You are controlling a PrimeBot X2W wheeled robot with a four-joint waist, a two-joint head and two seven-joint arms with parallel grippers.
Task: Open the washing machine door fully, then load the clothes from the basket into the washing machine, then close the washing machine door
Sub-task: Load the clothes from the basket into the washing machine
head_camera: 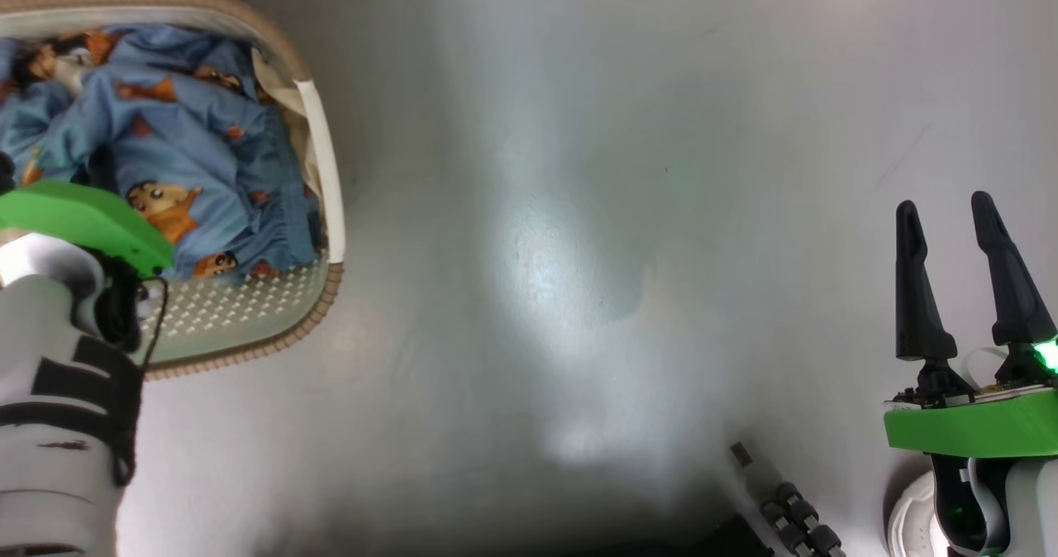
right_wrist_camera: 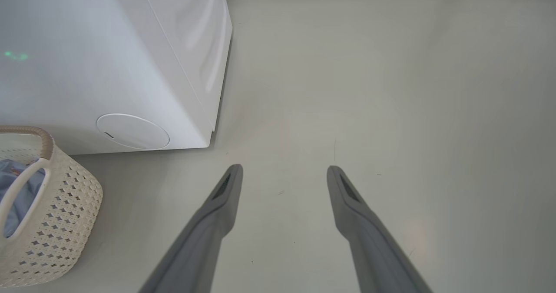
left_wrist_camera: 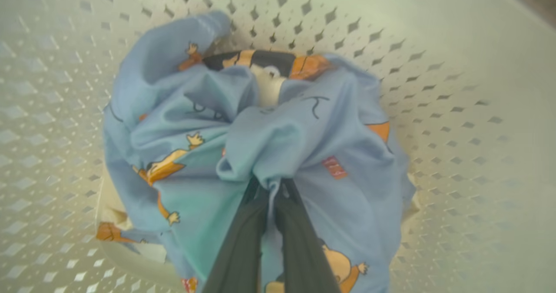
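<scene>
Two hands: left hand (left_wrist_camera: 269, 184) tight on clothes (left_wrist_camera: 195, 154) in basket (left_wrist_camera: 456, 110), right hand (right_wrist_camera: 284, 171) wide near washing machine (right_wrist_camera: 87, 67).

1. The clothes (left_wrist_camera: 278, 145) are soft, crumpled, matt cloth.
2. The basket (right_wrist_camera: 65, 214), at eight o'clock in the right wrist view, is matt perforated plastic with a woven-look rim.
3. The washing machine (right_wrist_camera: 87, 67), at ten o'clock there, is smooth and glossy.
4. The floor (head_camera: 579, 251) is smooth, faintly shiny.

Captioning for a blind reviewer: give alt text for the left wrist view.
The left gripper pinches a bunched fold of the clothes, light blue fabric with orange cartoon figures, piled in the basket, whose cream perforated walls surround it.
</scene>
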